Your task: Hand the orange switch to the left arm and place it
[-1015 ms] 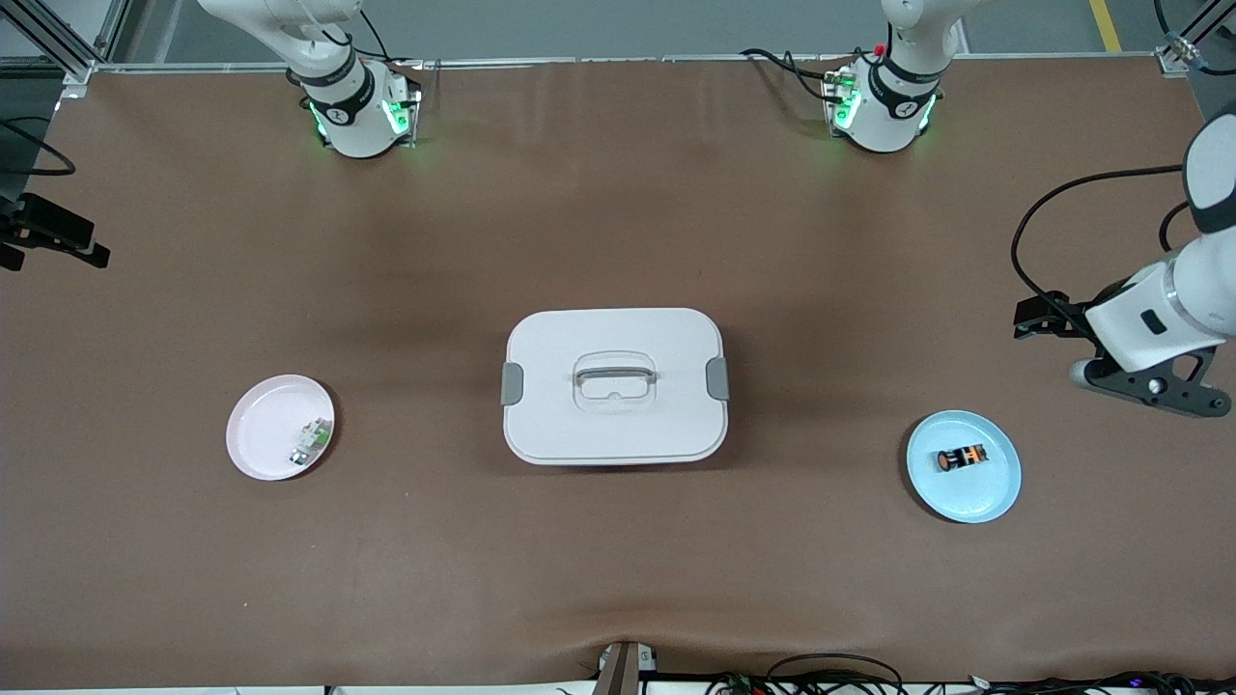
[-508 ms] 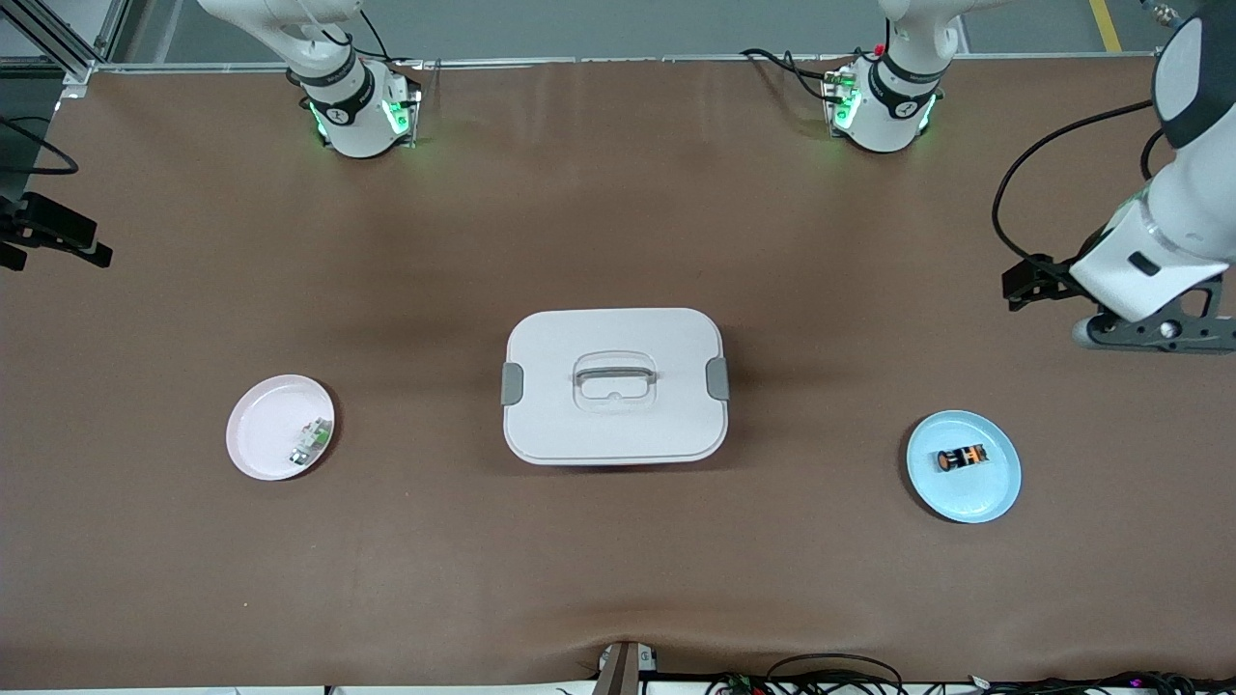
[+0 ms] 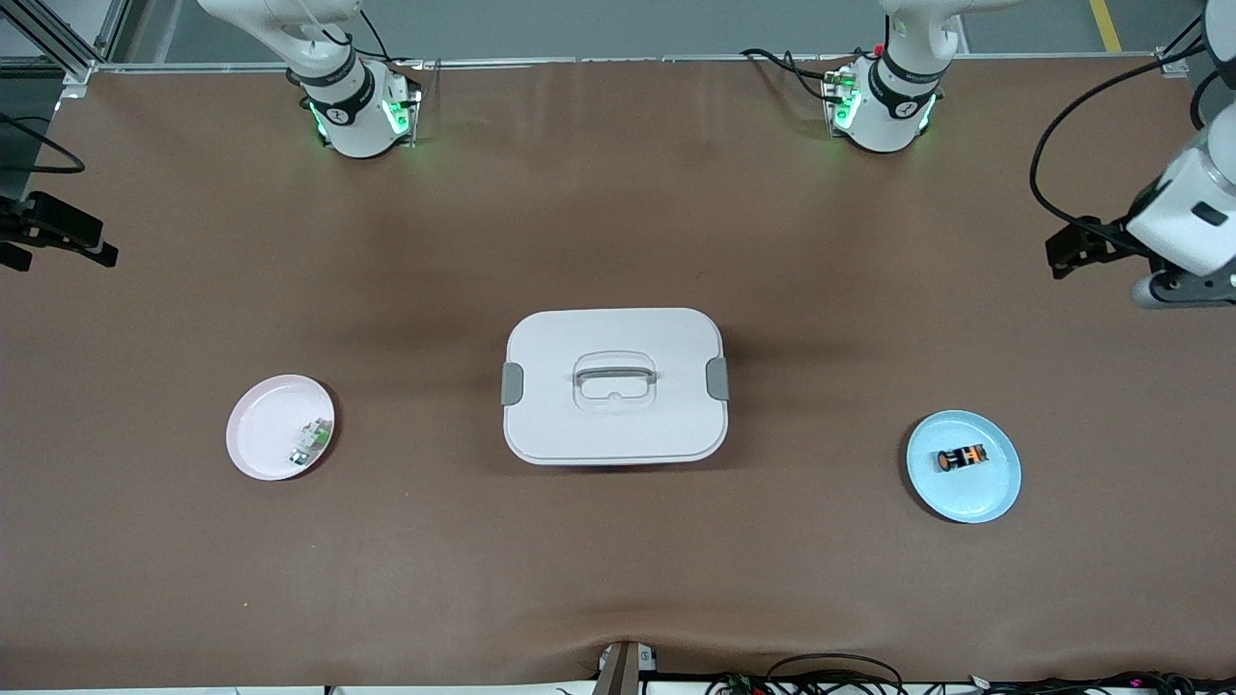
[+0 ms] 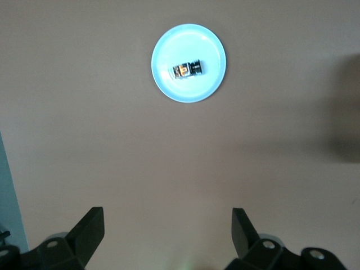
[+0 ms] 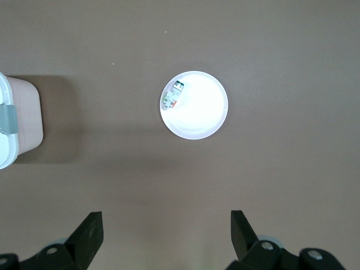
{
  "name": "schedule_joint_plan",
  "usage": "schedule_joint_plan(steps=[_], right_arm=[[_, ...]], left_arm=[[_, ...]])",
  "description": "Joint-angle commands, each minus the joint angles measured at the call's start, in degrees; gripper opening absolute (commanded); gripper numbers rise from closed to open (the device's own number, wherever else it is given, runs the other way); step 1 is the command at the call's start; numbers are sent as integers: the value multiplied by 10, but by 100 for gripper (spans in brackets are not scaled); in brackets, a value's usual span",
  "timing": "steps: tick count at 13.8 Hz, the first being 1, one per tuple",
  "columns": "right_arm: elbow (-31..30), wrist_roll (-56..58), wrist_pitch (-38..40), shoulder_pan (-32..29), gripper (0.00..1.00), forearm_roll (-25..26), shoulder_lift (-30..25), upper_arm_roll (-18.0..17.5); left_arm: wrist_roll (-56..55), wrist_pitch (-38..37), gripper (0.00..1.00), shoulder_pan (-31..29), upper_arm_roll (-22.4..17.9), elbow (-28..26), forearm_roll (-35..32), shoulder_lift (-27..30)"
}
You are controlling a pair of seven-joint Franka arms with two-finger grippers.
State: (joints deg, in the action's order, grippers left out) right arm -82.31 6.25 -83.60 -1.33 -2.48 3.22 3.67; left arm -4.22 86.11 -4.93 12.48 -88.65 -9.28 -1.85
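Observation:
The orange switch (image 3: 961, 458) (image 4: 187, 69), a tiny black cylinder with an orange end, lies on its side on a blue plate (image 3: 999, 492) (image 4: 188, 90) toward the left arm's end of the table. The white box (image 3: 614, 386) (image 5: 8, 121) with grey latches stands mid-table. My left gripper (image 4: 167, 216) hangs open and empty, high over bare table, well apart from the blue plate. The left arm's hand (image 3: 1173, 232) shows at the front view's edge. My right gripper (image 5: 167, 219) is open and empty, high over bare table near the pink plate.
A pink plate (image 3: 261, 425) (image 5: 199, 112) holding a small white-and-green component (image 3: 309, 442) (image 5: 173, 94) lies toward the right arm's end. Brown table surface (image 3: 618, 579) surrounds the box. Cables run along the table's front edge.
The left arm's hand has swung away from the blue plate, toward the base side and the table's end. The right arm has barely moved. Switch, plates and box stayed put.

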Motion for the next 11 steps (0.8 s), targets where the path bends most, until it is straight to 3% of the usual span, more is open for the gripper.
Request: schedule_joint_plan(steps=[1,5,9,11], right_arm=[[-20,4,-8,4,100,14,-19,-2],[-20,4,-8,5,100,15,-20,-2],[-20,4,-8,4,100,15,-20,-2],[-20,4,-8,5,100,15,-20,-2]], left_arm=[[3,22,100,5,-13,-69,49,65],[7,47,100,4,-22,-125,80,127],[15,40,100,8,-23,-123,86,139],[16,31,100,32,-46,-116,86,139]])
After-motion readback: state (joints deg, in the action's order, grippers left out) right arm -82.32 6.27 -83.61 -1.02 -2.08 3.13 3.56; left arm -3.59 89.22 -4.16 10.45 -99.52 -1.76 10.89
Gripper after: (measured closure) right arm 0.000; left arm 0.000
